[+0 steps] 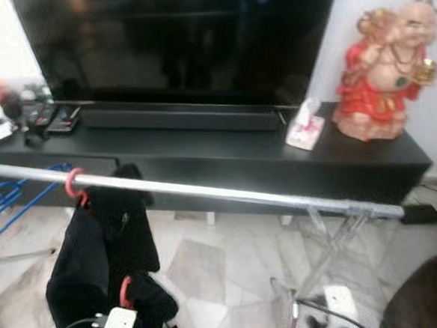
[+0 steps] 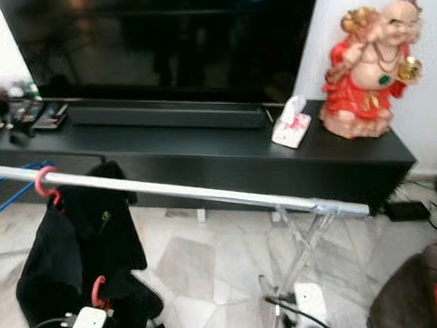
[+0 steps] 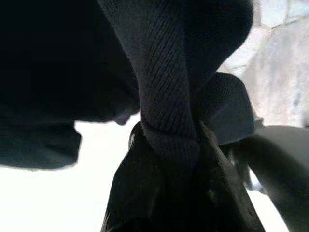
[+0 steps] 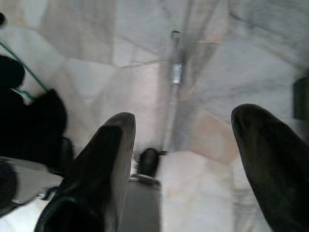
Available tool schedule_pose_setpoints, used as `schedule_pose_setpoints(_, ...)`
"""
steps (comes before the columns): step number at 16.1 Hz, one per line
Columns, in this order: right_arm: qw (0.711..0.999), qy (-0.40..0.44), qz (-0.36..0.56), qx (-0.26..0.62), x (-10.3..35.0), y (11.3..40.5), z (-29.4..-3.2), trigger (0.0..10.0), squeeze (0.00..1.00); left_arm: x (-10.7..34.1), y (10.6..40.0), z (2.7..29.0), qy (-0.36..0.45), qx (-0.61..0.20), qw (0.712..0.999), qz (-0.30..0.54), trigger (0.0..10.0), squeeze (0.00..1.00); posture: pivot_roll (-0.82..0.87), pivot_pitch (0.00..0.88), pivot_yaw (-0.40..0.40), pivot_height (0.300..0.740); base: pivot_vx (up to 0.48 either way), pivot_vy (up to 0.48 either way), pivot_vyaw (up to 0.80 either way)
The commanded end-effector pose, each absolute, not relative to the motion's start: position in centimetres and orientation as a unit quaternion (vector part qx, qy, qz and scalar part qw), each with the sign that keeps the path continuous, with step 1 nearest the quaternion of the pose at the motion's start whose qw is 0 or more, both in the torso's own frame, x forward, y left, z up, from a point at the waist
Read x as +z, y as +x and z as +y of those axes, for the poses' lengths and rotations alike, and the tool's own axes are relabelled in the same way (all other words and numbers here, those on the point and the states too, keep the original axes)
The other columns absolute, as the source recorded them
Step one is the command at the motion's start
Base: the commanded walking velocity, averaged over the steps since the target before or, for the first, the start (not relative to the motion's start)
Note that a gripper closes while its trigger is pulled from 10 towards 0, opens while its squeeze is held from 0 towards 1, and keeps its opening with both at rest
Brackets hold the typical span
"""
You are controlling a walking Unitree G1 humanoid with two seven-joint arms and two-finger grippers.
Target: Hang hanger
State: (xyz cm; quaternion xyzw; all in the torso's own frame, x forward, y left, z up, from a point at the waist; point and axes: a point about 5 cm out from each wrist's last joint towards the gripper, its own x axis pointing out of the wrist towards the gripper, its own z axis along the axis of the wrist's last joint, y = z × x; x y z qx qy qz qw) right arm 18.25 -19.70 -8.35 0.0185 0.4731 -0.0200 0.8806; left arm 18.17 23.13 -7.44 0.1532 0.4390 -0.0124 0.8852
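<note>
Nearest, the left gripper (image 3: 169, 193) has its fingers pinched tight on a fold of the dark knit garment (image 1: 98, 270) — soft, limp cloth that will sag and swing, so the stiff hanger beneath is the better hold. A second red hook (image 1: 125, 292) shows low amid the fabric. The right gripper (image 4: 183, 159) hangs wide open over the marble floor (image 1: 211, 269), holding nothing. Higher, a red hanger hook (image 1: 74, 184) sits over the silver rail (image 1: 228, 193) — light, likely to slide. Beyond stand the black TV console (image 1: 225, 152) and a red figurine (image 1: 381, 70).
</note>
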Motion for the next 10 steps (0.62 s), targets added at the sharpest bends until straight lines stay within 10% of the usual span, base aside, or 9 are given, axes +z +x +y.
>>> schedule_pose_setpoints(1, 0.877, 0.014, 0.478, -0.033, -8.43, 17.76, -20.67, 10.0, 0.00, -7.19, 18.97, 22.43, 0.154, -0.022, 0.891, 0.427, 10.0, 0.00, 0.04, 0.000, -0.073, 0.740, 0.000, 0.000, 0.00)
schedule_pose_setpoints(10, 0.878, 0.010, 0.477, -0.031, -8.31, 17.98, -20.78, 10.0, 0.00, -7.16, 19.23, 22.03, 0.153, -0.026, 0.892, 0.425, 10.0, 0.00, 0.04, 0.000, -0.084, 0.740, 0.000, 0.000, 0.00)
